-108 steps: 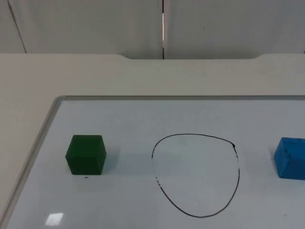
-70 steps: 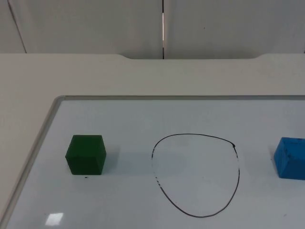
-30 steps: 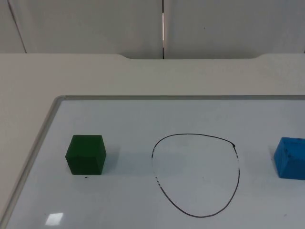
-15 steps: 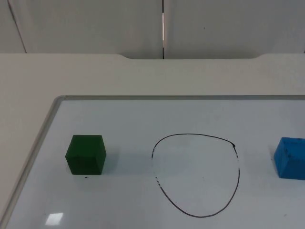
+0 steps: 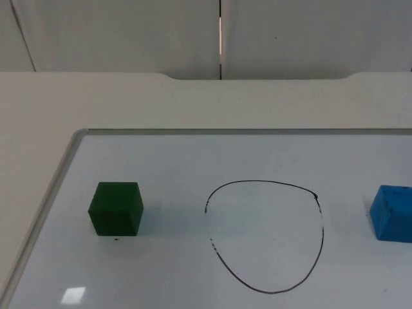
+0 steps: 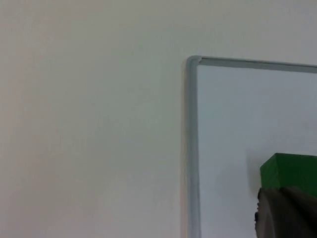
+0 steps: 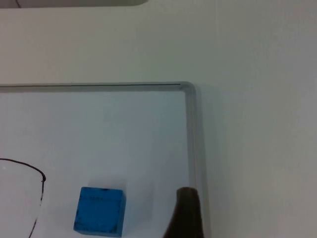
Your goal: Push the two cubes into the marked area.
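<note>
A green cube [image 5: 116,208] sits on the whiteboard to the left of a black hand-drawn oval outline [image 5: 321,232]. To the right of the oval lies a blue cube [image 5: 393,213], partly cut off by the picture's edge. Both cubes lie outside the oval. In the left wrist view the green cube [image 6: 290,171] lies just beyond the left gripper's dark fingertip [image 6: 287,213]; this gripper is shut on nothing. In the right wrist view the blue cube [image 7: 100,210] lies beside the right gripper's fingertip [image 7: 185,213], apart from it; this gripper is shut and holds nothing.
The whiteboard has a raised grey frame [image 5: 58,180] whose left edge [image 6: 190,148] runs close to the green cube and whose right edge [image 7: 193,139] runs close to the blue cube. The beige table top [image 5: 193,103] surrounds the board, and a grey partition wall [image 5: 129,32] stands behind it.
</note>
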`<state>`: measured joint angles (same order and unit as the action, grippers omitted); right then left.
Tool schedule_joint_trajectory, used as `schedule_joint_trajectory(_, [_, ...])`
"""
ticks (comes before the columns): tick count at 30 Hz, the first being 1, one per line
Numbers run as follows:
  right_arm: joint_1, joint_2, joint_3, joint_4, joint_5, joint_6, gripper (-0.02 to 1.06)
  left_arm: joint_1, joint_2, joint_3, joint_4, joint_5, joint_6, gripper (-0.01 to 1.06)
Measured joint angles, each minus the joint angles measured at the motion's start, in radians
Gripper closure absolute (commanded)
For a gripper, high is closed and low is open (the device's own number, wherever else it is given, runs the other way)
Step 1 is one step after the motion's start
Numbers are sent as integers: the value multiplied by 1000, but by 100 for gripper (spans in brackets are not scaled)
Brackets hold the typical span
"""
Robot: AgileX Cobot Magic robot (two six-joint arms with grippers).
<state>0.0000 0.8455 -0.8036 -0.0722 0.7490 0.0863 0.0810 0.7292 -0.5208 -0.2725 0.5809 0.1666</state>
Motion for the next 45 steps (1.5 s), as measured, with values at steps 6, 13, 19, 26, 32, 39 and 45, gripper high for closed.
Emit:
schedule_joint_trajectory(6, [0, 0, 0, 0, -6, 1, 42, 0, 180, 0, -78, -49, 125, 105])
schedule_joint_trajectory(13, [0, 0, 0, 17, -6, 4, 42, -3, 388, 0, -92, -87, 148, 105])
schedule_joint_trajectory(19, [0, 0, 0, 19, -6, 4, 42, -114, 556, 2, -113, -237, 181, 105])
schedule_joint_trajectory(26, [0, 0, 0, 19, -6, 4, 42, -203, 804, 0, -124, -441, 183, 105])
schedule_joint_trajectory(32, [0, 0, 0, 27, -6, 4, 42, -213, 935, -41, -124, -496, 184, 105])
schedule_joint_trajectory(39, [0, 0, 0, 31, -5, 4, 42, -217, 1070, -121, -124, -548, 184, 105])
schedule_joint_trajectory(45, [0, 0, 0, 35, -5, 4, 42, -258, 1114, -160, -124, -544, 192, 105])
